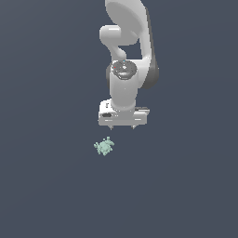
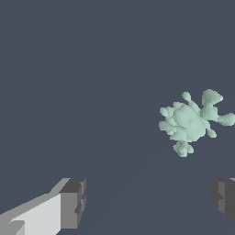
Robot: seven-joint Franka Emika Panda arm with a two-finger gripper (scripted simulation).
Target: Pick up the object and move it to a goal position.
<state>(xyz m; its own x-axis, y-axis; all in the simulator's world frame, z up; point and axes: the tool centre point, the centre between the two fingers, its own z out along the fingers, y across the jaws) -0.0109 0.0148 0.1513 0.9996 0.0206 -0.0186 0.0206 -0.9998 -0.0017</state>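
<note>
Gripper (image 1: pixel 122 126), jaws spread wide and empty, above the dark floor (image 1: pixel 46 186); the spiky mint-green object (image 1: pixel 104 147) lies at its 7 o'clock in the exterior view. Descending without recentring risks one finger (image 2: pixel 71 204) striking a protrusion and knocking the lump away.

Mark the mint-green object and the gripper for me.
object (image 2: pixel 189 122), wrist view, on its lumpy central body.
gripper (image 1: pixel 122 127), exterior view, midway between its two fingertips.
</note>
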